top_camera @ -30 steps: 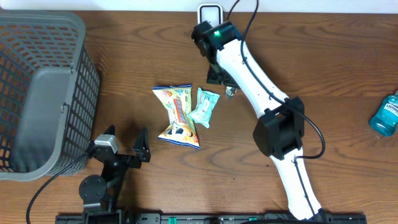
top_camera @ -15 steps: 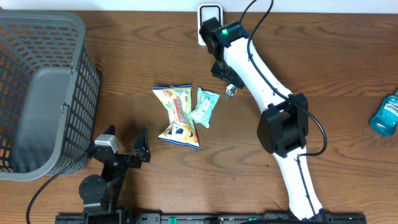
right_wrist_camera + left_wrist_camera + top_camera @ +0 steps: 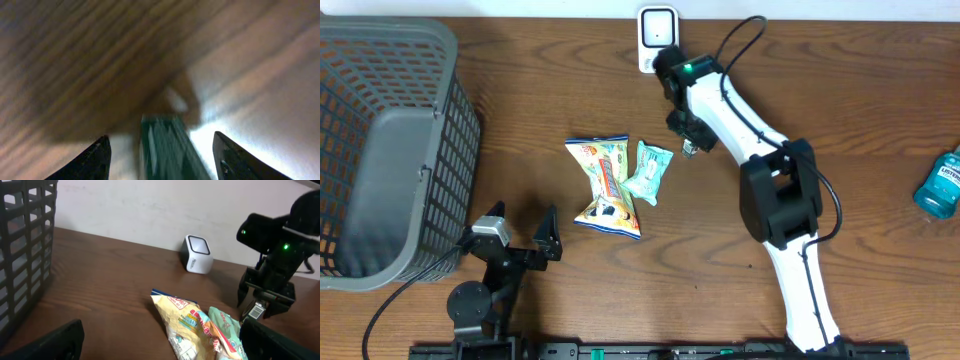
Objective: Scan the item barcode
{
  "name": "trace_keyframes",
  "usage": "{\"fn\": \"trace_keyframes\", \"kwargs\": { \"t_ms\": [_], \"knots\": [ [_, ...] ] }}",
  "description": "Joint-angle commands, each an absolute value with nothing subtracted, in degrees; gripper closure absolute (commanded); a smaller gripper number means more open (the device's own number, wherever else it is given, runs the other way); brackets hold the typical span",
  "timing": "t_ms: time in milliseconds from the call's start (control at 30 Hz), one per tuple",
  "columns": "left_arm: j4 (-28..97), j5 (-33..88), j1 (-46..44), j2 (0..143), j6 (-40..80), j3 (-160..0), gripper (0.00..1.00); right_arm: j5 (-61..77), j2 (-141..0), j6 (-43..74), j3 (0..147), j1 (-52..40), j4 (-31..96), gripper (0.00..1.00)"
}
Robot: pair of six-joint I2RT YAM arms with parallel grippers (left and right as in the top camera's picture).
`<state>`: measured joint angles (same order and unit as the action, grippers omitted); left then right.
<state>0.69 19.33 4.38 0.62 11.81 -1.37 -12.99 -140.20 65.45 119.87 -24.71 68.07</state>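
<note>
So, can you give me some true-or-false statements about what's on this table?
1. The yellow packet and the teal packet lie inside the grey basket. False: both lie on the table, right of the basket.
2. The white scanner stands at the table's far edge. True.
3. The left gripper is shut on a packet. False: it is open and empty.
4. A blue bottle sits at the right edge of the overhead view. True.
5. The right gripper is above a small labelled item near the scanner. True.
</note>
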Motion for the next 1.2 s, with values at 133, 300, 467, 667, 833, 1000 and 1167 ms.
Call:
{"fn": "trace_keyframes", "kwargs": {
  "t_ms": [133,300,467,667,833,1000,1167],
  "knots": [
    [2.52,19.86,4.21,0.23,11.70,-0.27,0.03,-6.17,-140.29,59.02,118.04,-21.37,63.88,0.50],
    [2.52,19.86,4.21,0.23,11.70,-0.27,0.02,-1.91,-140.29,58.63,115.74,-21.39,62.48,0.52],
    [2.52,19.86,4.21,0.23,11.70,-0.27,0.02,1.52,-140.29,58.63,112.51,-21.63,61.71,0.55],
    [2.52,19.86,4.21,0.23,11.70,-0.27,0.02,2.81,-140.29,57.87,111.59,-21.30,62.15,0.70],
    [2.52,19.86,4.21,0.23,11.70,-0.27,0.02,3.40,-140.25,53.98,111.79,-21.17,62.15,0.85],
    [2.52,19.86,4.21,0.23,11.70,-0.27,0.02,15.22,-140.25,39.09,114.06,-19.22,66.28,0.88],
    [2.52,19.86,4.21,0.23,11.70,-0.27,0.02,34.17,-140.25,21.76,115.50,-15.51,77.54,0.92]
  ]
}}
